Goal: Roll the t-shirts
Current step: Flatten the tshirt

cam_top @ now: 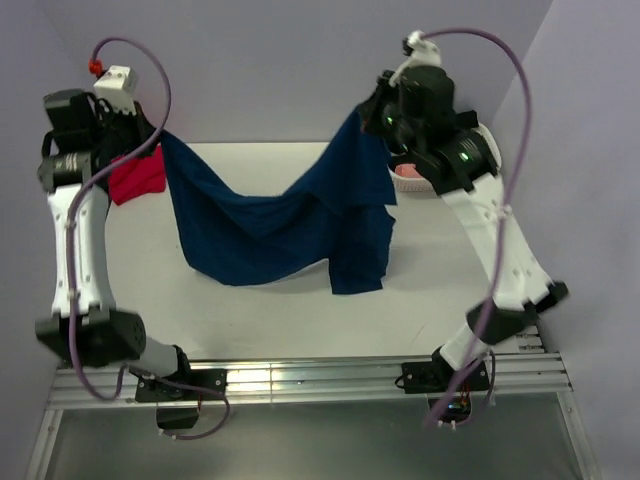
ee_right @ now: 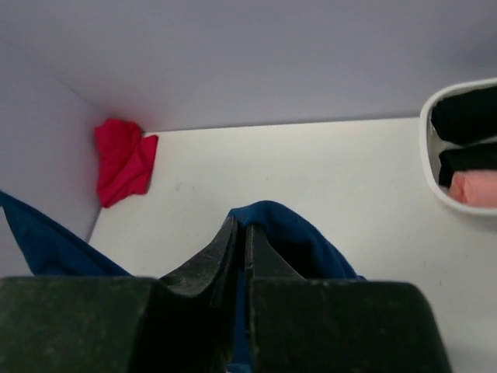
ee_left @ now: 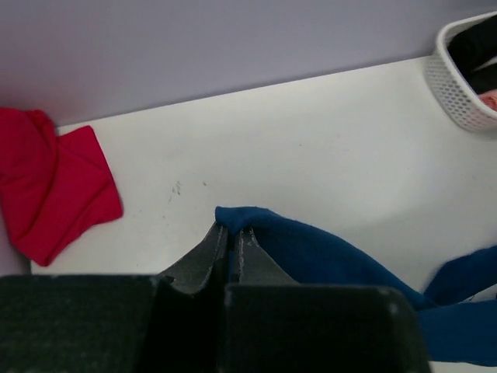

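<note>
- The navy t-shirt [cam_top: 270,225] hangs between the two grippers. One upper edge is at the left gripper [ee_left: 231,229] and the other at the right gripper [ee_right: 239,225].
- The left gripper is clenched on a fold of the navy cloth. In the left wrist view the fold sticks out just past the closed fingertips.
- The right gripper is also clenched on the navy t-shirt, and a blue fold curls over its tips in the same way.
- Between the two holds the shirt sags in a deep curve. Its lowest part appears to rest on the white bench [cam_top: 280,310], near the middle.
- On the right side a longer piece of the shirt drops down under the right gripper to the bench.
- Count: one navy t-shirt and two grippers, both holding it.
- One red cloth [ee_left: 54,190] lies crumpled at the far left corner of the bench, well apart from the navy one.
- One white basket [ee_right: 429,155] stands at the far right. Three rolled pieces are in it – two dark and one pink.
</note>
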{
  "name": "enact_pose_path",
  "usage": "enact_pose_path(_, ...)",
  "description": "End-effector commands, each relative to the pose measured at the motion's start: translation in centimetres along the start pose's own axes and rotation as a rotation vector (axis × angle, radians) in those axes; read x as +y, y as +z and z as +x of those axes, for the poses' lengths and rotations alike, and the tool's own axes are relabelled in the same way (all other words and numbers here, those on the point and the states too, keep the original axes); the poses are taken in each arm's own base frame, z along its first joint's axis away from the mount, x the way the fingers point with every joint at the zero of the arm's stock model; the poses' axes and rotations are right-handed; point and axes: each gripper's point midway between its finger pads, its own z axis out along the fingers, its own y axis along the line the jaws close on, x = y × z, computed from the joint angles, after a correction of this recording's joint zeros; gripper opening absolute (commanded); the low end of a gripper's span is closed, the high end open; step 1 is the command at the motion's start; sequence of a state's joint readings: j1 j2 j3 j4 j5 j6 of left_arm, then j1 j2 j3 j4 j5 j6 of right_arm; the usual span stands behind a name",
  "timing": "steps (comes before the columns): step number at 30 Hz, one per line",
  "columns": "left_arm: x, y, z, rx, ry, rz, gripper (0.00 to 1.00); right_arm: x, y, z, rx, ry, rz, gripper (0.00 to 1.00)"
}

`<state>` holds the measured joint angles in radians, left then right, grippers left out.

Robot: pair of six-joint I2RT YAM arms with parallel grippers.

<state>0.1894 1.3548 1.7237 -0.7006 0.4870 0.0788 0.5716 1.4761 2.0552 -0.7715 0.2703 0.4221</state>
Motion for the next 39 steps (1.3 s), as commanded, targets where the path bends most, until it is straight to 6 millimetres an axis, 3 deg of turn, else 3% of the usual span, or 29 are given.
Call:
enact_pose_path(1,3.2,5.6,-2.0,-0.053,-0.03,-0.005,0.0,0.9,5.7,-2.2,-0.051,-0.077,-0.06,0.0)
enact_pose_path(2,3.9,6.2,-4.3,-0.105,-0.012,-0.021,0.0,0.9,8.6,-3.2,-0.073,-0.095,-0.061,0.0)
enact_pose_path(3,5.4,9.0,-3.8,-0.095,-0.021,-0.029,0.0,1.0,9.9,-4.1,-0.106,-0.106,-0.066,0.0)
enact_pose_path(4,6.1,10.0,-4.7,-0.115,-0.052,-0.042,0.0,1.2,12.2,-4.8,-0.138,-0.106,-0.073,0.0)
enact_pose_path(5,6.5,9.9,-7.9,-0.188,-0.027,-0.057,0.0,0.8,13.4,-6.3,-0.19,-0.086,-0.084,0.0)
enact_pose_path(6,7.9,12.3,-7.8,-0.198,-0.044,-0.064,0.0,0.7,14.3,-7.2,-0.22,-0.073,-0.098,0.0)
enact_pose_path(7,8.9,12.7,-8.9,-0.232,-0.043,-0.1,0.0,0.1,15.7,-7.4,-0.24,-0.063,-0.102,0.0)
enact_pose_path(8,9.1,12.1,-11.7,-0.308,-0.022,-0.115,0.0,-0.4,16.1,-8.2,-0.275,-0.064,-0.104,0.0)
enact_pose_path(9,9.8,12.9,-12.0,-0.333,-0.034,-0.127,0.0,-0.5,16.0,-10.7,-0.383,-0.066,-0.118,0.0)
enact_pose_path(10,10.5,12.1,-14.5,-0.423,-0.012,-0.154,0.0,-0.9,15.9,-10.9,-0.411,-0.079,-0.109,0.0)
enact_pose_path(11,10.5,11.6,-15.5,-0.468,-0.031,-0.151,0.0,-0.6,15.1,-13.0,-0.505,-0.067,-0.114,0.0)
enact_pose_path(13,11.5,9.3,-18.5,-0.597,-0.019,-0.174,0.0,-0.6,13.7,-15.8,-0.595,-0.051,-0.106,0.0)
enact_pose_path(16,13.4,6.2,-20.2,-0.7,-0.025,-0.214,0.0,-0.9,10.9,-19.4,-0.718,-0.041,-0.088,0.0)
enact_pose_path(17,14.0,6.1,-20.0,-0.693,-0.02,-0.221,0.0,-0.8,10.1,-20.3,-0.755,-0.032,-0.1,0.0)
enact_pose_path(20,16.0,6.5,-18.3,-0.64,-0.009,-0.235,0.0,-2.1,9.6,-20.1,-0.73,-0.002,-0.081,0.0)
enact_pose_path(22,17.4,8.1,-14.4,-0.534,-0.037,-0.245,0.0,-3.5,10.8,-17.4,-0.632,0.009,-0.046,0.0)
enact_pose_path(23,17.1,7.8,-13.4,-0.506,-0.015,-0.23,0.0,-4.1,11.5,-15.7,-0.576,0.012,-0.03,0.0)
enact_pose_path(24,17.0,8.2,-12.0,-0.467,-0.012,-0.214,0.0,-5.2,12.5,-12.8,-0.496,0.015,-0.004,0.0)
enact_pose_path(25,17.2,9.4,-8.3,-0.382,-0.032,-0.203,0.0,-5.8,13.0,-11.0,-0.445,0.044,0.004,0.0)
enact_pose_path(26,16.5,9.2,-6.5,-0.318,-0.006,-0.192,0.0,-6.7,13.6,-8.3,-0.363,0.051,0.028,0.0)
enact_pose_path(27,16.0,9.4,-4.5,-0.266,-0.006,-0.169,0.0,-8.1,14.3,-4.3,-0.264,0.059,0.061,0.0)
enact_pose_path(28,16.0,10.3,0.2,-0.165,-0.046,-0.158,0.0,-8.7,14.7,-1.8,-0.197,0.091,0.069,0.0)
enact_pose_path(29,15.5,9.5,2.5,-0.092,0.021,-0.16,0.0,-9.8,14.8,1.6,-0.093,0.101,0.101,0.0)
enact_pose_path(30,15.3,9.9,8.1,0.021,-0.01,-0.159,0.0,-11.4,15.2,6.2,0.019,0.123,0.146,0.0)
enact_pose_path(32,14.9,8.6,12.5,0.125,0.063,-0.157,0.0,-13.3,14.7,12.8,0.213,0.141,0.197,0.0)
enact_pose_path(33,14.1,8.2,17.7,0.248,0.026,-0.138,0.0,-15.1,14.6,17.5,0.322,0.144,0.25,0.0)
enact_pose_path(35,14.0,7.3,22.4,0.371,0.051,-0.13,0.0,-17.0,13.9,22.3,0.437,0.15,0.308,0.0)
enact_pose_path(36,13.2,6.4,26.0,0.462,0.014,-0.101,0.0,-18.4,13.2,26.0,0.513,0.157,0.345,0.0)
enact_pose_path(39,12.7,5.1,31.7,0.61,0.004,-0.065,0.0,-20.4,12.0,30.5,0.593,0.161,0.4,0.0)
